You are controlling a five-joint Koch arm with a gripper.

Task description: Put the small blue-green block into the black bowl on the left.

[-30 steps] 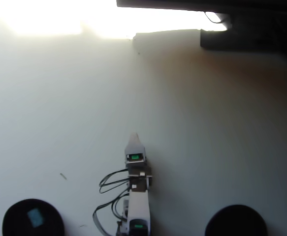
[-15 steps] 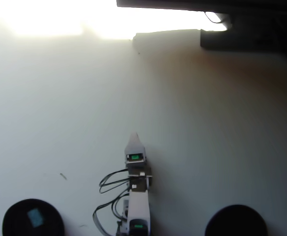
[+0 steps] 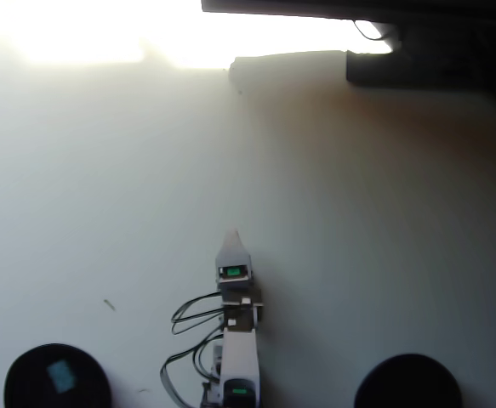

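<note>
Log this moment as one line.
block: inside left bowl | right bowl: empty | gripper: mid-table, holds nothing, open or shut unclear

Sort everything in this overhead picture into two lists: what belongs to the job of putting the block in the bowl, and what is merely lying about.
Belongs to the job:
- small blue-green block, already lying in the bowl
- black bowl, lower left
- hand

Lying about:
- second black bowl, lower right
- dark object at the far edge
</note>
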